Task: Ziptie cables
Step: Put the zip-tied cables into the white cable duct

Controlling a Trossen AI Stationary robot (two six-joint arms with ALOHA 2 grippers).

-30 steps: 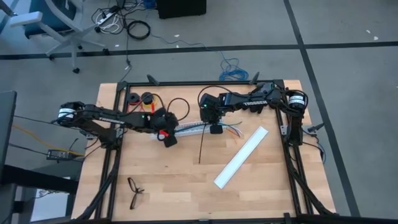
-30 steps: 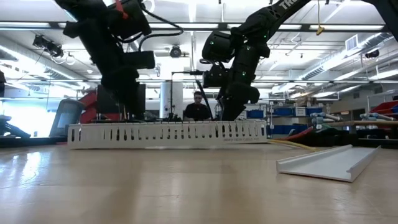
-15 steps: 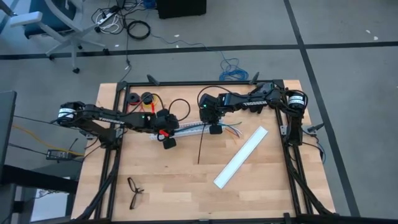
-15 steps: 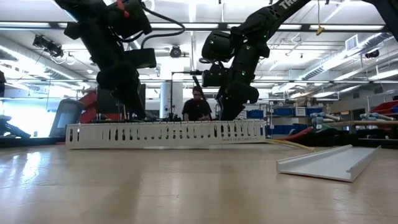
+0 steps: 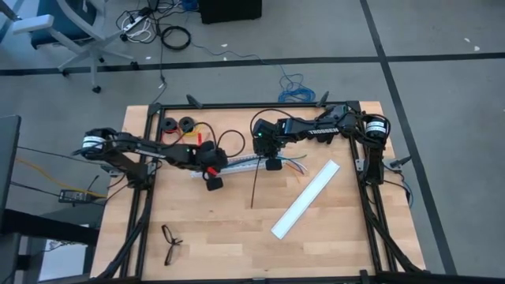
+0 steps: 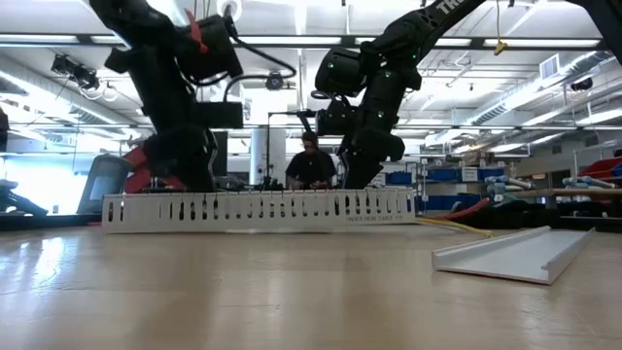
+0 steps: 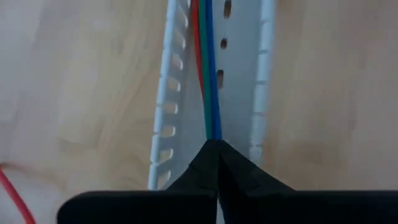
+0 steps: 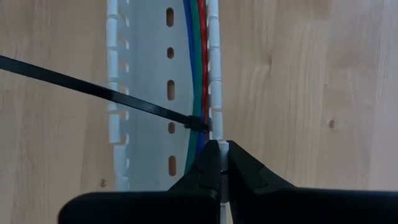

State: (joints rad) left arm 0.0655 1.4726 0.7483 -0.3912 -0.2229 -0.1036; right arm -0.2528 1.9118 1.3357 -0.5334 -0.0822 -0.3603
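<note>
The cables (image 7: 209,81), blue, green and red wires, lie inside a long white slotted rail (image 5: 245,163) near the table's far middle. Their loose ends fan out past the rail's right end (image 5: 297,164). My left gripper (image 7: 215,148) is shut on the wires at the rail's left end (image 5: 211,175). My right gripper (image 8: 219,149) is shut at the rail's side wall near its middle (image 5: 271,162). The ziptie (image 8: 93,87), a thin black strip, has its head (image 8: 198,123) at that wall, on the wires, and its tail runs toward the near edge (image 5: 254,189). My left gripper pinches the wire bundle (image 7: 212,132) between its two fingers, coming from above and pointing down into the rail's channel. The wires run out of the fingertips along the channel and stay low inside it. My right gripper pinches the rail's thin side wall (image 8: 215,134) between its fingertips, from above, just beside the ziptie's head. The rail stays on the table.
A white rail cover (image 5: 306,199) lies slanted on the table's right half. Glasses (image 5: 170,243) sit near the near left corner. Two black spools with red and yellow wire (image 5: 178,124) lie at the far left. A person (image 6: 309,165) sits beyond the table.
My left arm has lowered and stretched out flatter, and its gripper has crept slightly toward the near edge while staying at the rail's left end. The right gripper, the rail and the ziptie have stayed where they were.
</note>
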